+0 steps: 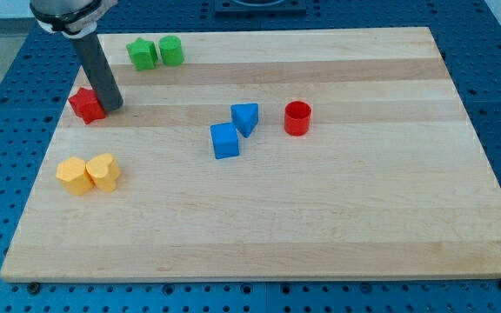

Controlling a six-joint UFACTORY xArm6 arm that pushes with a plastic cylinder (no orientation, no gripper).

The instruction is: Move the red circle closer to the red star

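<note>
Eight blocks: small coloured pieces on one pale wooden counter point(320, 235), listed from the view's bottom to its top.
Yellow pair: a yellow hexagonal block point(73, 176) and a yellow heart-like block point(103, 171), touching side by side near the counter's left edge, lowest in the view.
Blue pair: a blue cube point(225, 141) with a blue triangular block point(245, 118) just above and to its right, corners touching or nearly so, near the counter's middle.
Red circle: a red cylindrical block point(297, 118), upright, just right of the blue triangular block, apart from it, well apart from the red star.
Red star: a red star-shaped block point(86, 104) at the left edge, above the yellow pair.
My tip: lower end of the dark rod point(112, 106), resting against the red star's right side, far left of the red circle.
Tool: a plain rod with nothing that opens or closes; it holds nothing.
Green pair: a green star-like block point(142, 54) and a green rounded block point(171, 50), touching, at the top left.
Surround: blue perforated base point(7, 61) around the counter.
</note>
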